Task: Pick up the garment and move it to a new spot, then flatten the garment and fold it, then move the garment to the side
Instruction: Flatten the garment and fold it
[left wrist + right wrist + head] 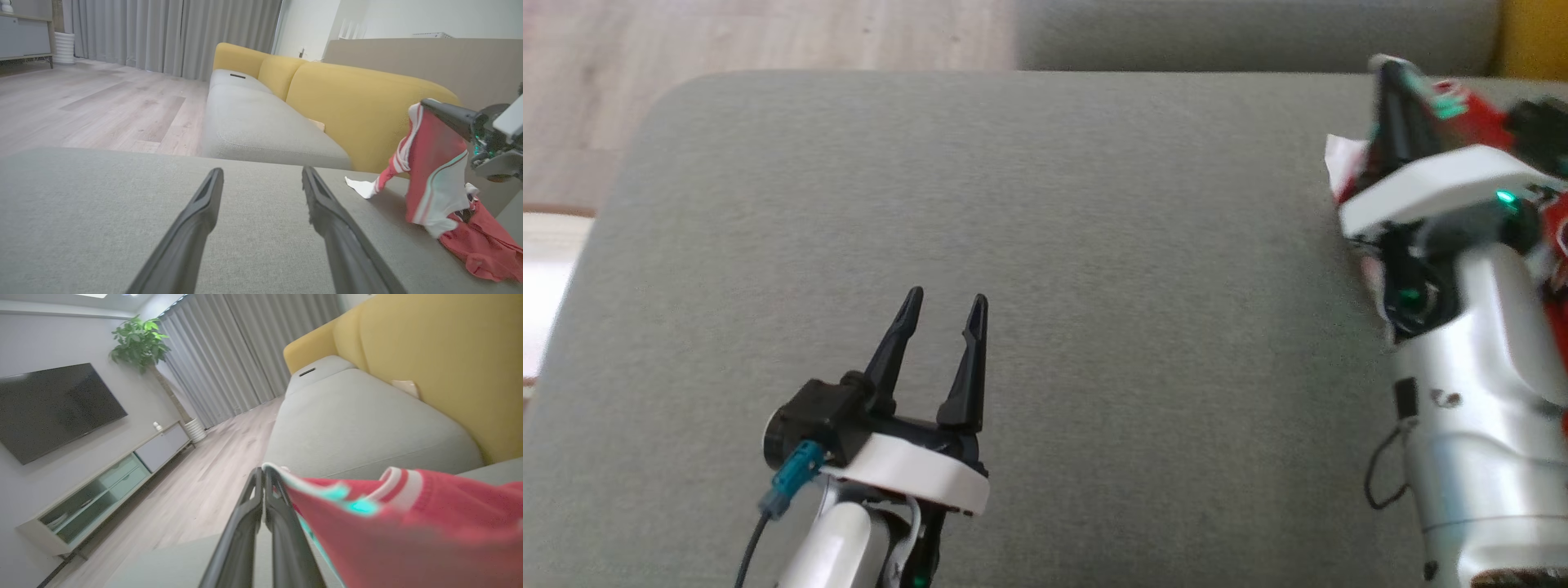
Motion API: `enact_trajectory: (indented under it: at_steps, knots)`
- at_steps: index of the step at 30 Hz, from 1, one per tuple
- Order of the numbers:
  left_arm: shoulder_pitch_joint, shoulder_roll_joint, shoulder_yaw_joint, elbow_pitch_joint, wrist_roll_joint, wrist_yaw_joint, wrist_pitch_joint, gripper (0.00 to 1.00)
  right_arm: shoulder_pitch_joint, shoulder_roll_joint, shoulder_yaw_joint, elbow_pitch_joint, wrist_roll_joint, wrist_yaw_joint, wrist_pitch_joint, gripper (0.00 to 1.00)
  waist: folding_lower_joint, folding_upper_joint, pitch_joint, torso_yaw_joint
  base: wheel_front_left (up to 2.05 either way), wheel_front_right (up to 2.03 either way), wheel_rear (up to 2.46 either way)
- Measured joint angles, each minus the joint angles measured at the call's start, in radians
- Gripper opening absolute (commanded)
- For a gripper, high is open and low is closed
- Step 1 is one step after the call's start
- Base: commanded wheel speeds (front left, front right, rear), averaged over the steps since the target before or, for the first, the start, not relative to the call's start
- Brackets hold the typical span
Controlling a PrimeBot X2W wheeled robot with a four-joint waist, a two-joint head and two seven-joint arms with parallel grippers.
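Pick-up step: right gripper point(263, 473) pinches red-and-white garment point(433, 163); left gripper point(943, 306) spread, idle. Next: carry it across the cushion point(1094, 245).

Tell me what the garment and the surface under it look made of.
The garment: likely soft knit fabric, matte red with white trim; it drapes limply. The grey cushion: woven upholstery, matte, with fine visible weave.

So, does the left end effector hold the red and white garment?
No, the left end effector is open and empty; the right end effector grips that garment.
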Motion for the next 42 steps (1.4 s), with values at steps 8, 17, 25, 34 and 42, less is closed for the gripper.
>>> enact_trajectory:
  at_steps: [8,17,25,34,42]
  knots:
    - [0.032,0.001,-0.024,0.003,-0.009,0.003,0.0,1.0,-0.068,-0.009,0.254,0.026,0.075,0.0,-0.001,0.0,0.0,0.0,-0.037,0.103,0.0,0.0,0.0]
    - [0.04,0.002,-0.052,0.015,-0.009,0.005,0.0,1.0,-0.095,-0.011,0.516,0.249,0.14,0.0,-0.044,1.0,0.0,0.0,-0.062,0.223,0.0,0.0,0.0]
    - [0.04,0.003,-0.026,0.012,-0.008,0.014,0.0,1.0,-0.175,-0.013,0.585,0.332,0.149,0.0,-0.031,1.0,0.0,0.0,-0.062,0.197,0.0,0.0,0.0]
    - [0.039,0.003,0.023,-0.015,0.003,0.014,0.0,1.0,-0.158,-0.015,0.444,0.366,-0.031,0.0,-0.159,1.0,0.0,0.0,-0.075,0.07,0.0,0.0,0.0]
    - [0.039,0.002,0.045,-0.031,0.011,0.014,0.0,1.0,0.072,-0.049,0.25,0.194,-0.225,0.0,-0.263,1.0,0.0,0.0,-0.086,-0.049,0.0,0.0,0.0]
